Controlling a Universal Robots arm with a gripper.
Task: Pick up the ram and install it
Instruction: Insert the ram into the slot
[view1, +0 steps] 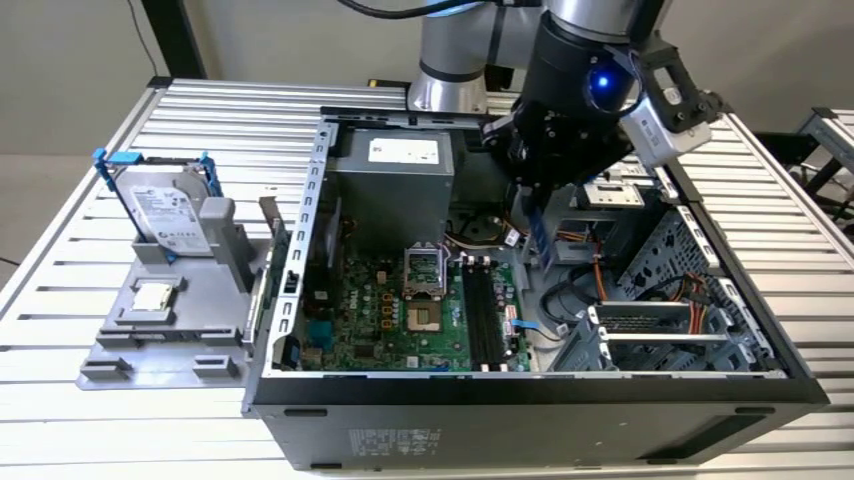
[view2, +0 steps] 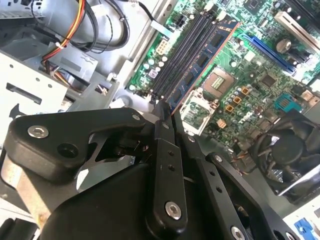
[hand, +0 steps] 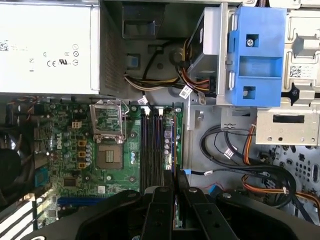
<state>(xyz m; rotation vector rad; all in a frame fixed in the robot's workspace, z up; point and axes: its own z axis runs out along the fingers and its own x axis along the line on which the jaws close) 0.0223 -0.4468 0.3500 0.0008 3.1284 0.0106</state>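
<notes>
My gripper (view1: 523, 195) hangs inside the open computer case (view1: 310, 250), shut on the ram (view1: 525, 228). The ram is a thin stick held on edge, reaching down from the fingertips toward the motherboard (view1: 400, 320). In the second wrist view the ram (view2: 207, 56) shows a bluish face with dark chips and runs out from the gripper (view2: 165, 112) over the black memory slots (view2: 180, 57). In the first wrist view the ram (hand: 174, 150) is a narrow line between the fingers (hand: 157, 205), just beside the slots (hand: 151, 145) and above the board.
The power supply (view1: 394, 165), processor socket (view1: 424, 290), bundled cables (hand: 260, 175) and a blue drive bracket (hand: 257, 55) crowd the case. A drive cage (view1: 667, 325) fills its side at the exterior view's right. Outside, a hard drive (view1: 167, 205) and a processor chip (view1: 154, 295) rest on a grey stand.
</notes>
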